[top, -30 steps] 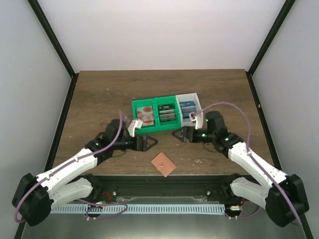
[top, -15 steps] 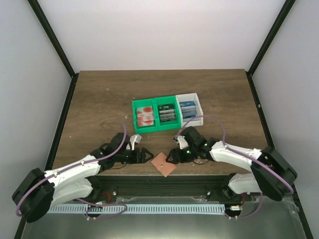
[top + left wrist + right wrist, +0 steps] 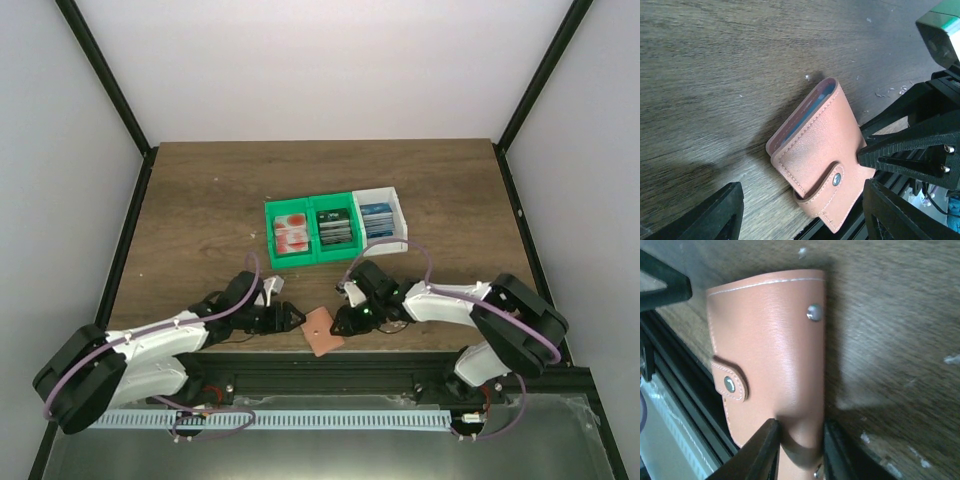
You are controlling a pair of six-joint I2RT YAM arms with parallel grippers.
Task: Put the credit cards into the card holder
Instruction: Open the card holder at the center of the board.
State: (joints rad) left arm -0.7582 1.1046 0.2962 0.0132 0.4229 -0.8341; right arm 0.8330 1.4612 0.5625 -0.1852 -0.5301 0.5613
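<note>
1. The card holder [image 3: 322,331] is salmon-orange and folded shut, with its snap tab [image 3: 729,384] fastened. It lies on the counter [image 3: 200,200] at the near edge, between the two claws.
2. The left claw [image 3: 296,318] is low over the counter on the holder's left side. In the wrist view its jaws stand wide, one to each side of the holder, and neither touches the leather.
3. The right claw [image 3: 343,322] is on the holder's right side. Its jaws are narrow, and the fingers [image 3: 764,447] pinch one edge of the holder, with the leather bulging between them.
4. The credit cards [image 3: 291,233] sit in bins behind the claws, well apart from the holder. The red-and-white ones are in the left compartment of the green bin [image 3: 310,258] and the dark ones are in its right compartment. The blue ones are in the white bin [image 3: 398,215], which stands just beside it.
</note>
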